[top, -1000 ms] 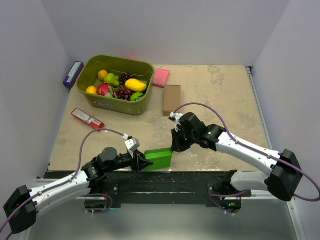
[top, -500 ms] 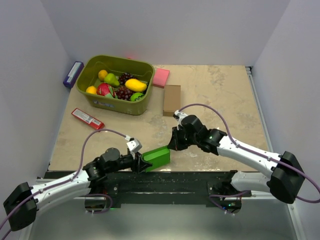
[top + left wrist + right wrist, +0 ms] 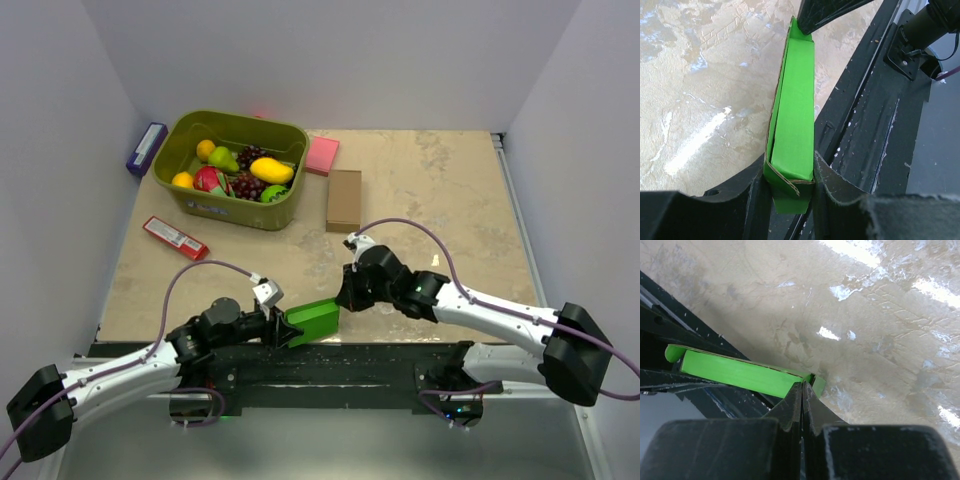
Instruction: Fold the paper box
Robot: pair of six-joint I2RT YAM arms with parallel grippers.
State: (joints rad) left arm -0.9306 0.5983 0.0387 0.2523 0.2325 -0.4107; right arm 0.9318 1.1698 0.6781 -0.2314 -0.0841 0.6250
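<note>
Green paper box [image 3: 313,320] gripped by left hand [image 3: 285,327], right hand [image 3: 343,298] touching far end.

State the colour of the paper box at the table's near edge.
Bright green paper box, shown best in the left wrist view.

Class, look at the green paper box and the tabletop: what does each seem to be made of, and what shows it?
The paper box: thin card, bright green and matt, with brown cut edges at its open end. The tabletop: probably glossy marbled beige stone or laminate; bright glare patches show on it.
</note>
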